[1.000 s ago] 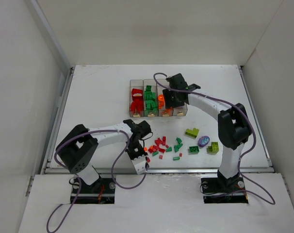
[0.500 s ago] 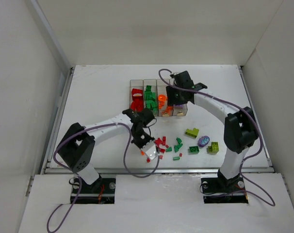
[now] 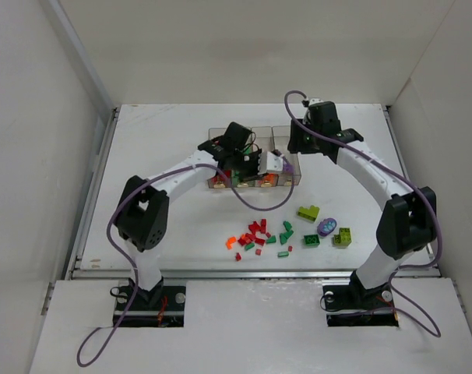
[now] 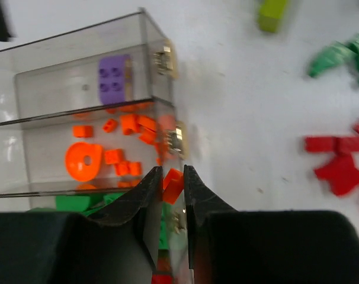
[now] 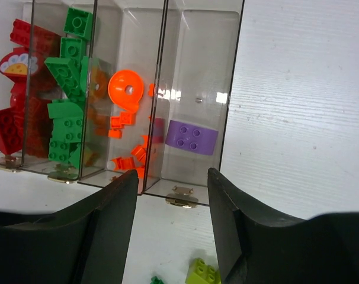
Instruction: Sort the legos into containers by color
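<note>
While the white table (image 3: 166, 156) carries the whole scene, the landmark is the containers (image 3: 292, 176), a row of four clear bins holding, in order, red, green, orange and purple pieces.

Left gripper (image 3: 267, 165): reaches over the clasp end of the containers. In the wrist view its fingers (image 4: 150, 189) are pinched together on a small orange brick (image 4: 172, 184), which hangs just beside the brass clasp (image 4: 175, 139) of the orange bin, close to the wall shared with the green bin.

Right gripper (image 5: 172, 183): hovers above the purple end of the containers, fingers apart and empty. A purple brick (image 5: 192, 137) lies alone in the bin below.

Loose legos (image 3: 259, 234): red, green and orange bits scattered on the table, well apart from the clasp end of the containers and on the robot's side of it.

Handling, as judged: the orange brick is light, rigid and smooth-walled. It is best pinched across two flat parallel sides. Being so small, it may slip from the pads or bounce off a bin wall on release, so it probably wants carrying further over the orange bin.
</note>
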Controlling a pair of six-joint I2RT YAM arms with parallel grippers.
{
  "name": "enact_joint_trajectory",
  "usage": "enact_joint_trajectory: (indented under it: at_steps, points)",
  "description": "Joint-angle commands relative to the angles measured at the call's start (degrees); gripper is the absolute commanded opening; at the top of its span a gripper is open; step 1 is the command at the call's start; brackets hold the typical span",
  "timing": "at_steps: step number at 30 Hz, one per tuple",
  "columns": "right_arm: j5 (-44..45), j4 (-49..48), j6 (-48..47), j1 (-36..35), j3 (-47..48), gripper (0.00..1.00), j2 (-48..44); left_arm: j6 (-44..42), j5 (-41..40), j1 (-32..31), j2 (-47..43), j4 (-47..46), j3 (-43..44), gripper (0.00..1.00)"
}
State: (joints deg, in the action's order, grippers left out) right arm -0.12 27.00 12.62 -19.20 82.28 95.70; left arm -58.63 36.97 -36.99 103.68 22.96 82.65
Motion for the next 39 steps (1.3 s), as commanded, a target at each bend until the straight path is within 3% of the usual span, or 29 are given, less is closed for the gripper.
enact_joint_trajectory:
  at_steps: [1,9,10,11,14,20,27,30,33,35,39]
  points:
    - [0.6,-2.5,-1.2,-0.3,-0.5,0.56,0.0,14.9,-5.3,-0.2,3.1,-14.9,4.4,0.00]
    - [0.1,-3.5,-1.8,0.2,0.7,0.56,2.5,18.5,-9.5,1.0,10.0,-21.5,7.8,0.02]
    - [0.1,-3.5,-2.3,0.2,0.7,0.56,3.0,18.5,-9.5,1.6,10.1,-21.5,7.8,0.21]
    - [0.1,-3.0,-2.3,0.2,1.4,0.56,3.5,18.5,-9.5,1.6,10.1,-21.5,7.8,0.33]
    - [0.1,-3.0,-2.3,0.2,2.0,0.56,3.5,17.8,-9.5,1.6,10.1,-22.0,7.8,0.60]
    - [0.1,-1.3,-2.3,0.2,2.6,0.56,3.5,19.9,-10.3,1.6,7.9,-24.5,6.6,0.92]
    - [6.4,1.6,-4.8,-4.6,2.0,0.57,-0.9,25.4,-14.4,4.0,-0.4,-21.6,6.6,0.92]
    - [6.4,1.9,-6.1,-9.7,-3.4,0.58,-3.4,36.4,-21.9,8.0,-8.3,-18.1,1.9,0.85]
    - [-0.4,-1.4,-6.1,-12.7,-9.0,0.64,-7.0,52.8,-31.0,11.8,-16.1,-16.1,-8.4,0.85]
    - [-9.3,-6.9,-5.0,-15.6,-14.2,0.64,-8.4,58.9,-33.4,15.3,-23.9,-15.0,-14.6,0.85]
    - [-8.9,-8.3,-3.7,-24.7,-15.7,0.64,-5.5,71.1,-39.7,18.2,-33.4,-14.3,-29.8,0.85]
